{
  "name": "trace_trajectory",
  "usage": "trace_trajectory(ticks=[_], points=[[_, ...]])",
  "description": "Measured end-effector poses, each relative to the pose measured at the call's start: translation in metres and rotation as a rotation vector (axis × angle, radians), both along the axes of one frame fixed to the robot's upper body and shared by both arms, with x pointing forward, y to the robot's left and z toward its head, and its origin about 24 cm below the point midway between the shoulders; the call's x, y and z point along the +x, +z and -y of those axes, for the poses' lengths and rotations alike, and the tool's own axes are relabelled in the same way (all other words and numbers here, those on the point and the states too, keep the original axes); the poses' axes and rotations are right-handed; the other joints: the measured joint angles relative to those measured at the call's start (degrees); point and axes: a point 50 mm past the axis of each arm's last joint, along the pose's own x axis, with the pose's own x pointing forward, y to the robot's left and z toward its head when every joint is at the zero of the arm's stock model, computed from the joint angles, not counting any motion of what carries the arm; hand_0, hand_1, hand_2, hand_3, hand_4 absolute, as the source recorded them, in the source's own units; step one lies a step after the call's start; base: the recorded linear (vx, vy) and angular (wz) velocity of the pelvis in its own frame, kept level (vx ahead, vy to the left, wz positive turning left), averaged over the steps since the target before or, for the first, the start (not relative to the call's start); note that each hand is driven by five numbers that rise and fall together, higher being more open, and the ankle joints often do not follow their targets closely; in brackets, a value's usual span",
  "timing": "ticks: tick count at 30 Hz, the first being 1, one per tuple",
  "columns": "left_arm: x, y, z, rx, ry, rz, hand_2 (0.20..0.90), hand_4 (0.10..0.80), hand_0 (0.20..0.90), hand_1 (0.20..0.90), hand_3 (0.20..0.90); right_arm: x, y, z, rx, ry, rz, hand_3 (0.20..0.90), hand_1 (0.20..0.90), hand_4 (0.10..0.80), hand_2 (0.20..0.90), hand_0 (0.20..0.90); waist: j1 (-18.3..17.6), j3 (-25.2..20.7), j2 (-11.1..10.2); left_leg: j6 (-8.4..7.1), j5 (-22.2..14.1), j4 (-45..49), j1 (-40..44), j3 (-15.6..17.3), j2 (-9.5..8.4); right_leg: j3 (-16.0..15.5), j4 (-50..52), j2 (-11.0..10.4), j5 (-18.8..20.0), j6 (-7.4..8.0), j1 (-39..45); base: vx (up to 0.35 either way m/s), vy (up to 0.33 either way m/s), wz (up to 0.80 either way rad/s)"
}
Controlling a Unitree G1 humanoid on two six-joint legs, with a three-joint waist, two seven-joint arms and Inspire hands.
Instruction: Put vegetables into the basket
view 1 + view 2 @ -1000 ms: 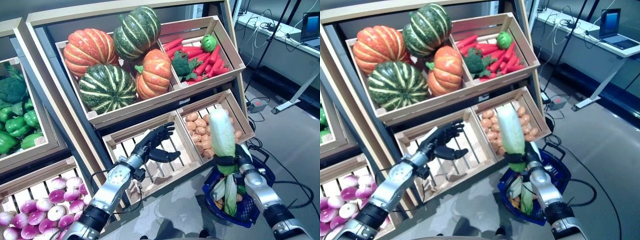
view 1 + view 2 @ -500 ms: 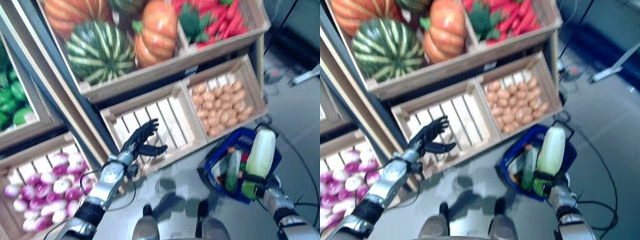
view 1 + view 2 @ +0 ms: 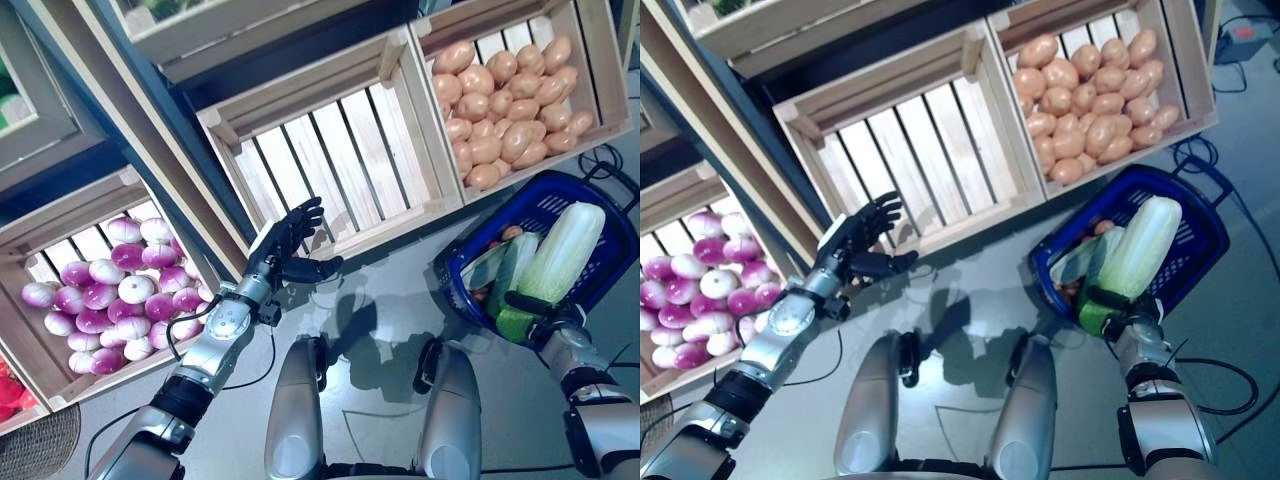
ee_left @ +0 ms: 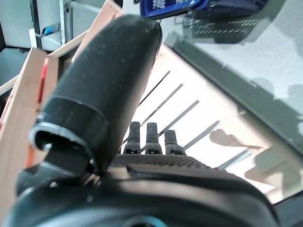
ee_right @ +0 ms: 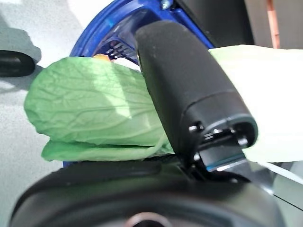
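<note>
A long napa cabbage [image 3: 562,256] with a pale body and green leafy base [image 5: 94,111] is held by my right hand [image 3: 1118,305], which is shut on its base. The cabbage leans over the blue basket [image 3: 600,195] on the floor at the right. Inside the basket lie other cabbages [image 3: 512,270] and small brown vegetables. My left hand [image 3: 285,250] hovers open in front of the empty wooden crate [image 3: 330,150], fingers spread [image 4: 147,137].
A crate of potatoes [image 3: 505,100] stands above the basket. A crate of purple-white turnips [image 3: 110,300] sits at the left. The wooden shelf frame [image 3: 120,130] runs diagonally between the crates. Grey floor lies below.
The camera has tilted down, so the pumpkins have left the view. The right hand has lowered the cabbage from upright in front of the potatoes to over the basket. The left hand has moved down, still open.
</note>
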Motion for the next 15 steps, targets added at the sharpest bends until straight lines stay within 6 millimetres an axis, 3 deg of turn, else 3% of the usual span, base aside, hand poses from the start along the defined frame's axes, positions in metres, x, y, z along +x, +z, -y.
trace_trajectory(ticks=[1, 2, 3, 15], points=[[-0.001, 0.004, 0.003, -0.004, -0.007, 0.02, 0.9, 0.8, 0.9, 0.9, 0.9, 0.004, 0.009, 0.005, 0.009, -0.002, 0.024, 0.3, 0.3, 0.4, 0.3, 0.3, -0.05, 0.06, 0.06, 0.07, -1.51, 3.63, -2.55, -0.16, 0.09, 1.16, 3.47, -0.26, -1.12, 0.05, -2.96, -0.073, 0.023, -0.03], [-0.001, 0.006, 0.004, -0.011, -0.008, 0.033, 0.9, 0.8, 0.9, 0.9, 0.9, 0.008, 0.018, 0.008, 0.015, -0.006, 0.051, 0.375, 0.375, 0.45, 0.375, 0.375, -0.11, 0.06, 0.08, 0.19, -2.54, 6.39, -4.83, -0.21, 0.1, 2.29, 6.29, -0.48, -2.03, 0.04, -5.64, -0.078, 0.016, -0.06], [-0.001, 0.006, 0.004, -0.019, -0.008, 0.032, 0.9, 0.8, 0.9, 0.9, 0.9, 0.01, 0.023, 0.009, 0.011, -0.004, 0.062, 0.9, 0.9, 0.8, 0.9, 0.9, -0.18, 0.08, 0.13, 0.28, -2.87, 7.56, -5.9, -0.26, 0.04, 2.63, 7.47, -0.65, -2.36, 0.1, -6.73, -0.079, 0.007, -0.03], [-0.001, 0.018, 0.007, -0.11, 0.003, 0.083, 0.9, 0.8, 0.9, 0.9, 0.9, 0.024, 0.062, 0.022, 0.086, -0.063, 0.209, 0.9, 0.9, 0.8, 0.9, 0.9, -0.15, 0.1, 0.61, -0.37, -4.61, 15.18, -13.8, -2.29, 0.1, 3.88, 15.34, -0.86, -4.68, -0.66, -14.31, -0.023, 0.005, 0.02]])
